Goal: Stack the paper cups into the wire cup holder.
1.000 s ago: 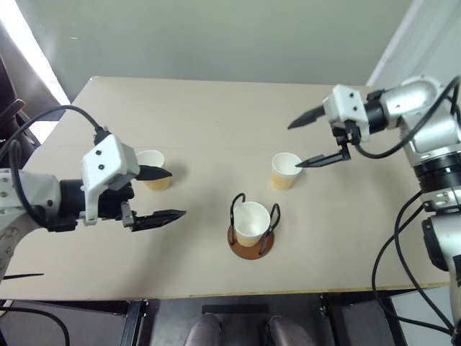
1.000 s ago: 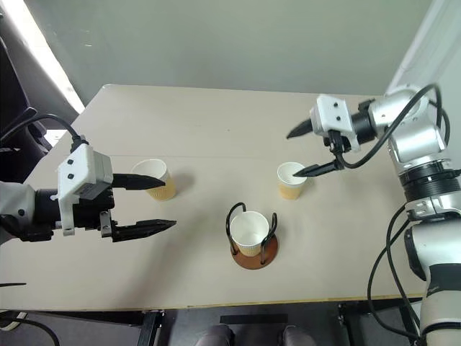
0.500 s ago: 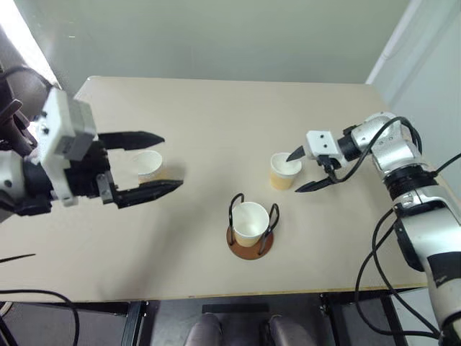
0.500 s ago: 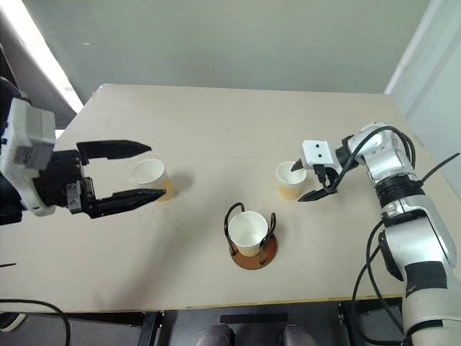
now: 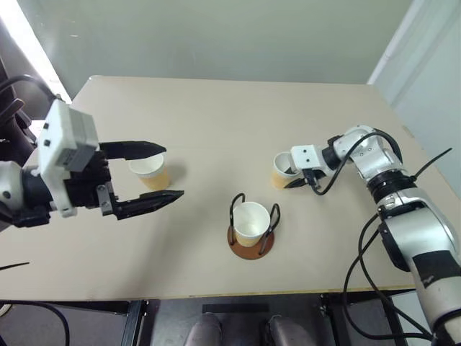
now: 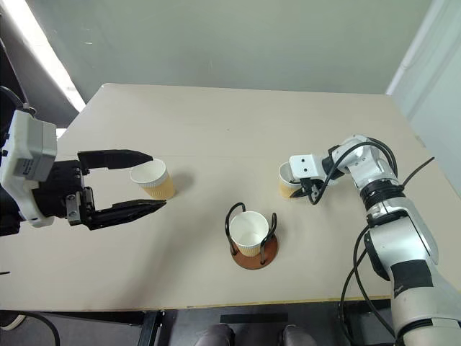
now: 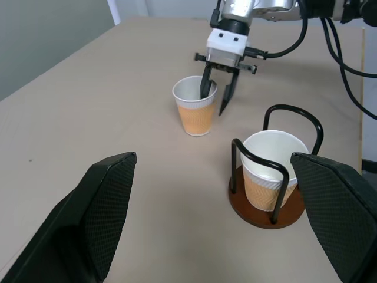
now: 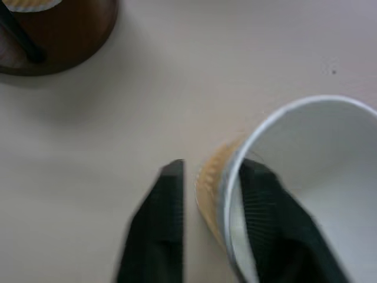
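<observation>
Left wrist view gives me the clearest read on my right hand [image 7: 215, 97]: one black finger is dipped inside the paper cup [image 7: 195, 106] nearest it and the other hangs just outside the wall, so the rim sits between them. Whether they are actually pinching the wall I cannot tell from here. Right wrist view shows the same thing from close in, one finger [image 8: 156, 227] on the tan outside, the other [image 8: 277, 230] on the white inside, with a thin gap on the outer side. That view also catches an edge of the reddish-brown base of the wire cup holder [image 8: 70, 41], near this cup.

From the head views I get the whole layout, which neither wrist camera offers. On the worktop [image 5: 216, 122] the wire cup holder [image 5: 250, 245] stands toward the front centre with one cup [image 5: 250, 222] upright inside its two black loops. The cup at my right hand [image 5: 282, 171] stands just behind and to the right of the holder. A third cup [image 5: 149, 171] stands upright well off to the left, and my left hand [image 5: 148, 171] hovers there with its fingers spread wide.

I can read no print or label on any cup, the holder or the arms.
</observation>
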Available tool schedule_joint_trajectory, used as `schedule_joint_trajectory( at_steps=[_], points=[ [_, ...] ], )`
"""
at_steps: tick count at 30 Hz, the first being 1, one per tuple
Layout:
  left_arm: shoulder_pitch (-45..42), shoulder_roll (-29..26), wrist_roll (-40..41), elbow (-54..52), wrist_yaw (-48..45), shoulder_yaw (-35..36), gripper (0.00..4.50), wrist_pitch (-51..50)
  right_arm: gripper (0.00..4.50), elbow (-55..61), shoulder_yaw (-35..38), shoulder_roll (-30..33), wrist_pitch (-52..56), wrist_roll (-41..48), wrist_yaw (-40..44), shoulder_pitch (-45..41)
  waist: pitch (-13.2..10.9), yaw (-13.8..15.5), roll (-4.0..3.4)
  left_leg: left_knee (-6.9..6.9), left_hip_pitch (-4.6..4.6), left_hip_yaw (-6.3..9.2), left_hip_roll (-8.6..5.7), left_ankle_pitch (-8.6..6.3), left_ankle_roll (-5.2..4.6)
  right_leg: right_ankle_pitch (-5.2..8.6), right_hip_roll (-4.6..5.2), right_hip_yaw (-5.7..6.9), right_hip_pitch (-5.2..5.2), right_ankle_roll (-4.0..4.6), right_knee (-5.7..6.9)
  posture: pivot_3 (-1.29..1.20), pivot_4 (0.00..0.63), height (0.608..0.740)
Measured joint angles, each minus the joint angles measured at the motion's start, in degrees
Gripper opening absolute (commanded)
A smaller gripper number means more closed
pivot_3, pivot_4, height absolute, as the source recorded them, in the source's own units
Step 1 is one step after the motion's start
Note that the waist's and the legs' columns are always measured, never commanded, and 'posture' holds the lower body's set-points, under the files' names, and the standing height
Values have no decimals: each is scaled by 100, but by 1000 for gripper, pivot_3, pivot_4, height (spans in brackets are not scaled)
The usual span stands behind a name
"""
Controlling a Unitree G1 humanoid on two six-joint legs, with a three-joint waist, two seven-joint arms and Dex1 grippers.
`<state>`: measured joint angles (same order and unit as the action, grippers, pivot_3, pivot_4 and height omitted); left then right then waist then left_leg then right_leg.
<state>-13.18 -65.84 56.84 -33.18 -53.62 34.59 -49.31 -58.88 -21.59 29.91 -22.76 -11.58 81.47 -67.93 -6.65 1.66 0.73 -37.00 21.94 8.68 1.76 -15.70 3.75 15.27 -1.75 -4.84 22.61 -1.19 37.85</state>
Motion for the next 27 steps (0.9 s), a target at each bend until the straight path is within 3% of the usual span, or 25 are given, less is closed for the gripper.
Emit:
schedule_joint_trajectory(
  at_steps=[1, 8, 14, 18, 22, 27],
  points=[
    [11, 1, 14, -6, 21, 1, 4500, 0, 14, -14, 1, 2, -31, -2, 12, -23, 0, 1, 0, 0, 0, 0, 0, 0, 1, 0, 0, 0, 0, 0, 0, 0, 150, 740],
    [75, 12, 36, 17, 8, 14, 4500, 35, 14, 471, 198, 262, 98, 582, 809, -189, -1, 4, -1, 2, 1, -1, 0, -1, 6, 3, 0, 1, 0, 5, -3, 0, 150, 740],
    [164, 211, 48, 200, -140, 181, 4500, 178, 14, 2648, 226, 1151, 1721, 2719, 1074, -305, -5, -10, -7, 10, 1, -19, 1, 3, 15, 9, -6, 0, 0, 14, -6, 0, 150, 740],
    [416, 853, -31, 182, -102, 279, 4500, 589, 14, 4427, 276, 1443, 3107, 4187, 1082, -192, -1, -58, -2, 9, -10, -42, 9, 5, 17, 11, -19, 1, -18, 18, -18, 0, 150, 740],
    [1016, 1392, -528, 24, -77, 28, 4500, 1108, 14, 5235, 233, 1467, 3712, 4459, 1083, 387, -1, -95, -1, -8, -16, -14, 8, 3, 13, 11, -15, -3, -24, 17, -39, 0, 150, 740],
    [1236, 1691, -886, -191, 85, -250, 4500, 1514, 14, 5916, 220, 1388, 4159, 4496, 1083, 628, -1, -99, -1, -10, -24, -5, 8, 2, 10, 11, -17, 0, -23, 17, -18, 0, 150, 740]
  ],
)
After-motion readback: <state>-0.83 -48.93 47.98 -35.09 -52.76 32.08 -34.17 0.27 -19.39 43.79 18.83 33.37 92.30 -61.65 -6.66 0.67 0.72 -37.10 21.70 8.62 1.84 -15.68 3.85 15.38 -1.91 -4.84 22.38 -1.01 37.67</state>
